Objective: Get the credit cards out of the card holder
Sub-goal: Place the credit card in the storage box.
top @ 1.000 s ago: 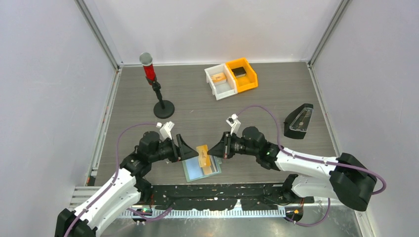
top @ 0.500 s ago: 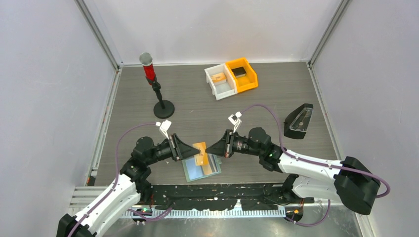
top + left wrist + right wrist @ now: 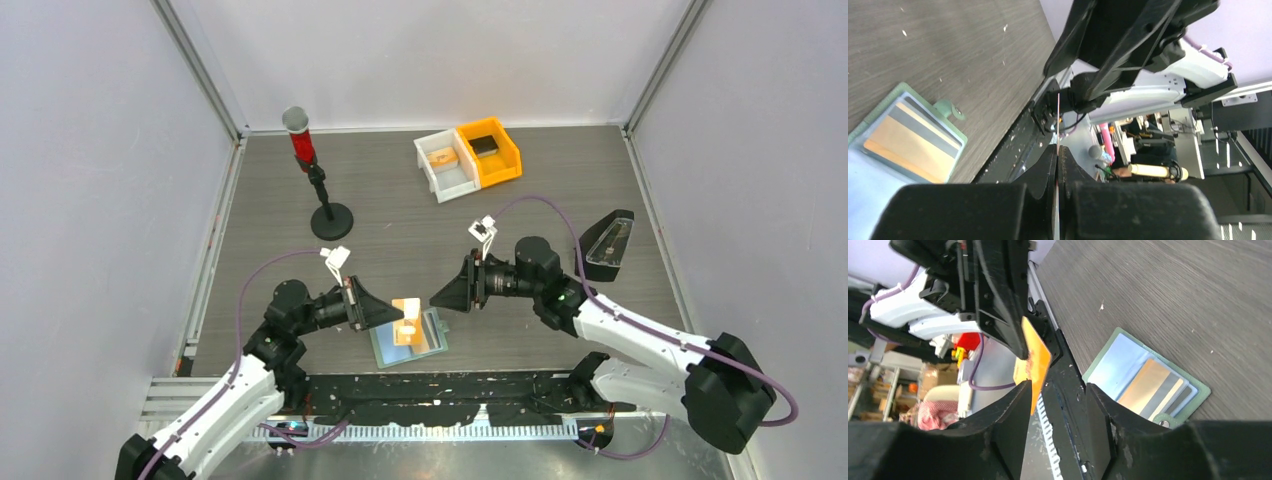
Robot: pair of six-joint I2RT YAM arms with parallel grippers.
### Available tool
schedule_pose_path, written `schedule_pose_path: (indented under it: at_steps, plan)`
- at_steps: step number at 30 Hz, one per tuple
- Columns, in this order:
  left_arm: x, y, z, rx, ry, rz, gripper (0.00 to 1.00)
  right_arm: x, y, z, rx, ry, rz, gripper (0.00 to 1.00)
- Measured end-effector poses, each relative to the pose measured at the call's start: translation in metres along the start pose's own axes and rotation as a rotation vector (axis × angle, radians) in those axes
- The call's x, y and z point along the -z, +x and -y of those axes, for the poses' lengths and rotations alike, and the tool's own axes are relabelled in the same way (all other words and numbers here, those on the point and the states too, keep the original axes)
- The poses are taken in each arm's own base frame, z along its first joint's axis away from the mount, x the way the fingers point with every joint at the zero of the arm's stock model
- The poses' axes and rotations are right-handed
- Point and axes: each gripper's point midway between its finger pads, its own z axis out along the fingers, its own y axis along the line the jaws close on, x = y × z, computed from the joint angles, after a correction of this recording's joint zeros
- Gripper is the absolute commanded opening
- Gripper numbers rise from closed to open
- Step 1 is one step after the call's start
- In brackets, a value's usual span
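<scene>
Gripping tan-orange card (image 3: 409, 311), left end effector (image 3: 397, 319)

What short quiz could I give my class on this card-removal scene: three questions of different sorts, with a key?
1. True or false: the orange card is tucked inside the card holder.
2. Multiple choice: which one grips the orange card? A) left end effector B) right end effector C) neither
3. Short answer: what colour is the bin holding the black block?
Key: 1 false, it is held off the table. 2 A; the right end effector stands open and empty. 3 orange.
</scene>
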Motion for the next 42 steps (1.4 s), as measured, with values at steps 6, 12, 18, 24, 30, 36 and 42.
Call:
schedule_pose_path:
  at_steps: [6,12,18,24,30,36,42]
  plan:
    - [0.0,0.018,-0.004,0.018,0.016,-0.116,0.0,0.004,-0.016,-0.029,0.148,-0.075,-0.066,0.59]
    - [0.001,0.026,0.001,0.011,0.041,-0.176,0.0,-0.004,-0.002,-0.028,0.148,-0.112,-0.165,0.58]
    - [0.003,0.028,0.003,-0.006,0.055,-0.194,0.0,-0.018,0.024,-0.028,0.126,-0.122,-0.272,0.54]
    - [0.003,0.029,0.003,-0.021,0.059,-0.199,0.0,-0.021,0.029,-0.03,0.125,-0.125,-0.285,0.17]
    - [0.004,0.029,0.005,-0.033,0.065,-0.2,0.24,-0.023,0.026,-0.029,0.112,-0.114,-0.268,0.05]
    - [0.006,0.027,-0.002,-0.058,0.0,-0.192,0.87,-0.023,0.025,-0.027,0.104,-0.1,-0.246,0.05]
    - [0.014,0.006,0.001,-0.147,-0.134,-0.119,0.99,-0.011,0.003,-0.027,0.131,-0.053,-0.162,0.05]
